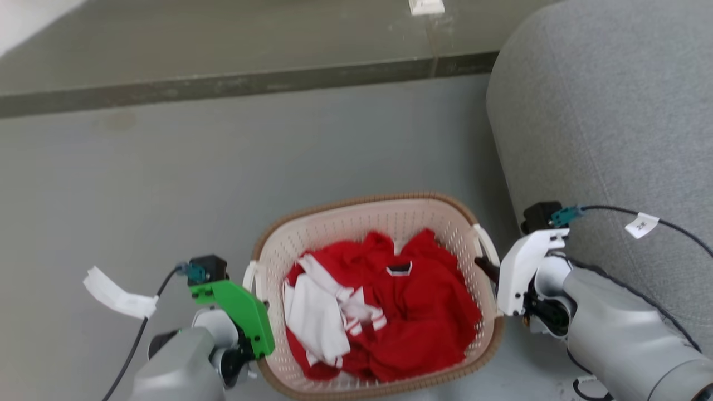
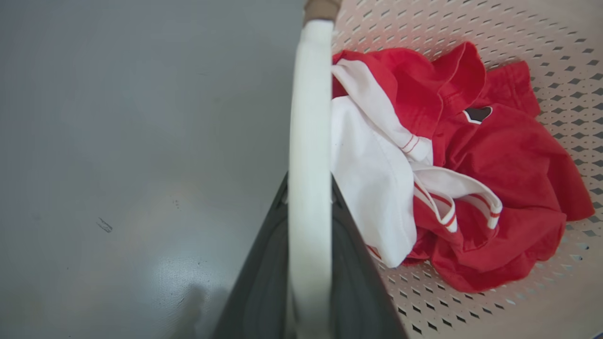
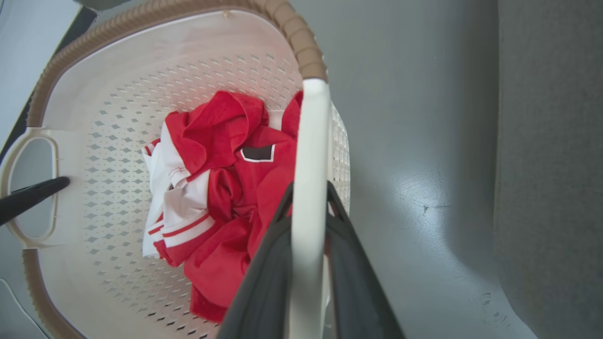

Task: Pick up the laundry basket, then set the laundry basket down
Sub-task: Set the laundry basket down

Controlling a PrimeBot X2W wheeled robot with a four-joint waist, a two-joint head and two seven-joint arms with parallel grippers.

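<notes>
The laundry basket (image 1: 362,201) is cream perforated plastic with a brown woven-look rim, low in the middle of the head view. Red and white clothes (image 1: 390,301) lie inside it. My left gripper (image 1: 252,298), under its green mount, is at the basket's left handle (image 1: 249,274). In the left wrist view the left gripper (image 2: 309,188) is shut on that white handle (image 2: 308,117). My right gripper (image 1: 489,268) is at the right handle (image 1: 486,240). The right wrist view shows the right gripper (image 3: 310,193) shut on this handle (image 3: 311,141), and the basket wall (image 3: 141,70). I cannot tell whether the basket touches the floor.
A grey upholstered sofa (image 1: 613,111) rises close on the right of the basket. A dark raised strip (image 1: 250,83) crosses the grey floor (image 1: 195,178) further ahead. A white paper tag (image 1: 120,298) hangs on the left arm's cable.
</notes>
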